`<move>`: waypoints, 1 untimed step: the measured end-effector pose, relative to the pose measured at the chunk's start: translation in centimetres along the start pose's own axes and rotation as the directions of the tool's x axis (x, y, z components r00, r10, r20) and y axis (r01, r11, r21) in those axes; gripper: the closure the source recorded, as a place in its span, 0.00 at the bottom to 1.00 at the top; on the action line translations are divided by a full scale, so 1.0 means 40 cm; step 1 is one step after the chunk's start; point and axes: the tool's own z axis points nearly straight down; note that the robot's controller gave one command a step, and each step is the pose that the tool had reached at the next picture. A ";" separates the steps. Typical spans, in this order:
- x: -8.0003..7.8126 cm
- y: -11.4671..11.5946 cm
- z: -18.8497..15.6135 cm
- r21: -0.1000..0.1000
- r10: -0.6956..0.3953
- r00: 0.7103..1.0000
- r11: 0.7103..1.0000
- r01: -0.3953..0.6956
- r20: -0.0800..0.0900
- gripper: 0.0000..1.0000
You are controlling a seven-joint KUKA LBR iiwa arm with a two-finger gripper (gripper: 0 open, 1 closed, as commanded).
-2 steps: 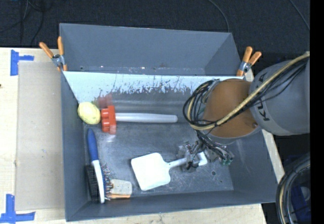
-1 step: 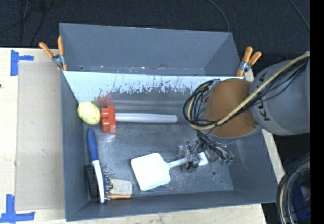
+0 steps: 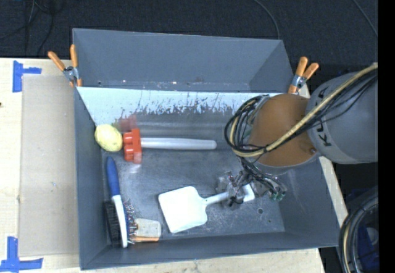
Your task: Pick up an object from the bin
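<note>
Grey metal bin (image 3: 185, 68), 1 arm in from the right. Gripper (image 3: 237, 194) is down at the handle end of a white flat spatula (image 3: 182, 209), which lies right of centre near the front wall (blade pointing left). Whether the gripper is open or clamped on the handle: cannot tell. Left side: yellow lemon-like ball (image 3: 108, 138) touching an orange-capped clear tube (image 3: 176, 143), and a blue-handled brush (image 3: 114, 204).

Bin (image 3: 185, 62): white spatula (image 3: 183, 208), brush (image 3: 114, 204), orange-capped tube (image 3: 166, 143), perhaps lemon (image 3: 108, 138).
</note>
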 end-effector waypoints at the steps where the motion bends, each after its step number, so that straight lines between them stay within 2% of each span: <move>1: 0.002 0.002 -0.030 -0.001 0.000 1.000 1.000 0.000 -0.004 1.00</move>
